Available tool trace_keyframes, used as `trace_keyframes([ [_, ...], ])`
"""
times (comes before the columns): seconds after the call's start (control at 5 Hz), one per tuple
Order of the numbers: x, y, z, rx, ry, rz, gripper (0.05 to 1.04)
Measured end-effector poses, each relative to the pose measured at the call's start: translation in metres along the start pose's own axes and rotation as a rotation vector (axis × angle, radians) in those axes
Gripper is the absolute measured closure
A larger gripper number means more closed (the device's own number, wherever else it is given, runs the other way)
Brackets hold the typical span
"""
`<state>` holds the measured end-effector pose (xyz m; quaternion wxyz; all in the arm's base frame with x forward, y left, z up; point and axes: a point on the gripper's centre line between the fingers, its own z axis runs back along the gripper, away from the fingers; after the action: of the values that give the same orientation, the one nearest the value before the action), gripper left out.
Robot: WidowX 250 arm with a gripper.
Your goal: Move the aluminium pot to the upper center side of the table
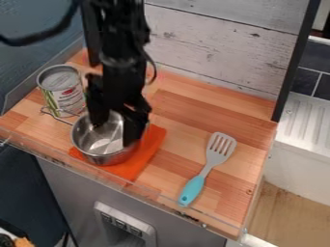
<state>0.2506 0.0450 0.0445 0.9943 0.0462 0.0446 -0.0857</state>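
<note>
The shiny aluminium pot (97, 147) rests on an orange cloth (152, 143) at the table's front left, its wire handle pointing to the upper left. Directly over the pot hangs my gripper (116, 126), pointing down with its fingers spread apart. One finger is over the pot's left part and the other is at its right rim; whether that one is inside or outside the rim I cannot tell. Part of the pot's back rim is hidden behind the gripper.
A tin can (63, 91) stands upright behind the pot's handle at the left. A slotted spatula with a turquoise handle (192, 189) lies on the wooden table (213, 108) to the right. A whitewashed plank wall (222, 48) borders the back, and a clear low lip runs along the front.
</note>
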Motion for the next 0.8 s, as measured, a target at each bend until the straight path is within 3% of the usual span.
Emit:
trace_keyframes([
  [0.4,0.001,-0.007,-0.028,-0.015,0.069,-0.006,0.136],
  [0.8,0.002,-0.012,-0.026,-0.027,0.046,-0.053,0.729],
])
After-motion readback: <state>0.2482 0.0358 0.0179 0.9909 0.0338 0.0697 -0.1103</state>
